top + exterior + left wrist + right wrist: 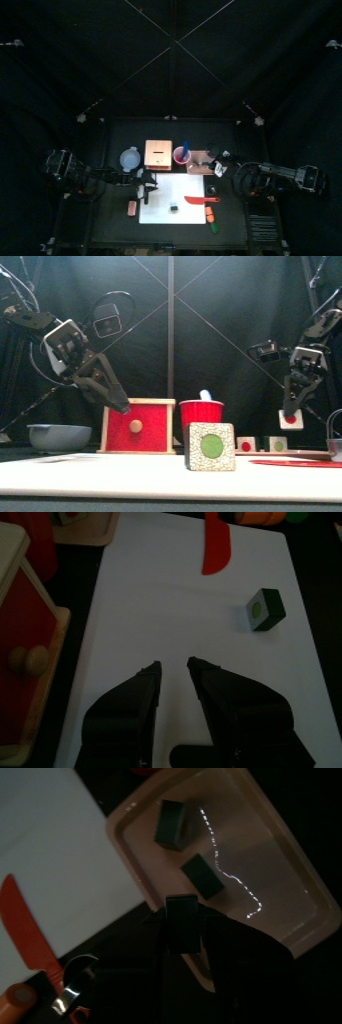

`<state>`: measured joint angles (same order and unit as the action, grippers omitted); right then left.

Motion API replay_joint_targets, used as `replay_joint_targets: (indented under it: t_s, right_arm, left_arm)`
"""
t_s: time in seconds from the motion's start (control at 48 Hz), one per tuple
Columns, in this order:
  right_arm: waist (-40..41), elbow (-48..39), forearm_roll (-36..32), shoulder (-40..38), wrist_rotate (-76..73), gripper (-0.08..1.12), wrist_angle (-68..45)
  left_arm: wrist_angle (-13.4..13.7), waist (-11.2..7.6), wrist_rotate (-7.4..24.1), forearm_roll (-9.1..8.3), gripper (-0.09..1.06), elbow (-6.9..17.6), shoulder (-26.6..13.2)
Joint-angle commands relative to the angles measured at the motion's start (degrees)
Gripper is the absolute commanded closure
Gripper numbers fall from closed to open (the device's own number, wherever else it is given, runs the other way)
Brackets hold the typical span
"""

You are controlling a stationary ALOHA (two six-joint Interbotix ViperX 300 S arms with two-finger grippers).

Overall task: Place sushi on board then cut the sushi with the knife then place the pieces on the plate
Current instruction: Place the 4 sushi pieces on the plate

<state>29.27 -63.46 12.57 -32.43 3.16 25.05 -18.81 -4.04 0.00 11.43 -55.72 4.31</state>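
The board (160, 602) lay at the middle of the table. The box (139, 424) stood behind its left part, red drawer front facing forward. The tray (267, 868) sat just beyond the board's right back corner. The bowl (59, 436) stood left of the box.

The left gripper (174, 667) hung low over the board's left side, jaws a little apart, gripping nothing. The right gripper (183, 908) hung above the tray, jaws clamped on a held piece (290, 417), clear of the tray floor.

The cup (202, 416) stood between box and tray. The knife (217, 550) lay flat on the board's right part. One sushi piece (210, 446) stood alone on the board, near the front, apart from the knife. Two pieces (173, 823) (203, 875) lay in the tray, not touching.
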Motion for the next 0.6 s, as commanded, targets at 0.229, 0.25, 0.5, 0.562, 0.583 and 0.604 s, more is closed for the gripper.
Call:
replay_joint_targets:
  t_s: [0.229, 0.25, 0.5, 0.562, 0.583, 0.604]
  right_arm:
    - [5.9, -3.0, -1.2, -0.5, 0.3, 0.30, -1.5]
    - [5.9, -3.0, -1.1, -0.5, 0.3, 0.29, -1.8]
    - [5.8, -2.8, -0.6, -0.7, 0.2, 0.23, -3.0]
    - [5.1, -2.2, 0.4, -1.1, 0.1, 0.23, -3.0]
    - [4.6, -2.0, 1.0, -1.1, 0.1, 0.23, -3.0]
    - [4.0, -1.7, 1.5, -1.1, 0.1, 0.23, -3.0]
  left_arm:
    - [-0.4, 0.35, 0.1, 0.00, 0.26, 1.1, 1.0]
    - [-0.4, 0.44, 0.1, 0.09, 0.26, 1.1, 1.0]
    - [-0.4, 0.53, 0.0, 0.00, 0.26, 1.1, 1.0]
    - [-0.4, 0.53, 0.0, 0.09, 0.26, 1.1, 0.9]
    - [-0.4, 0.53, 0.0, 0.09, 0.26, 1.1, 1.0]
    - [-0.4, 0.53, 0.0, 0.00, 0.26, 1.1, 1.0]
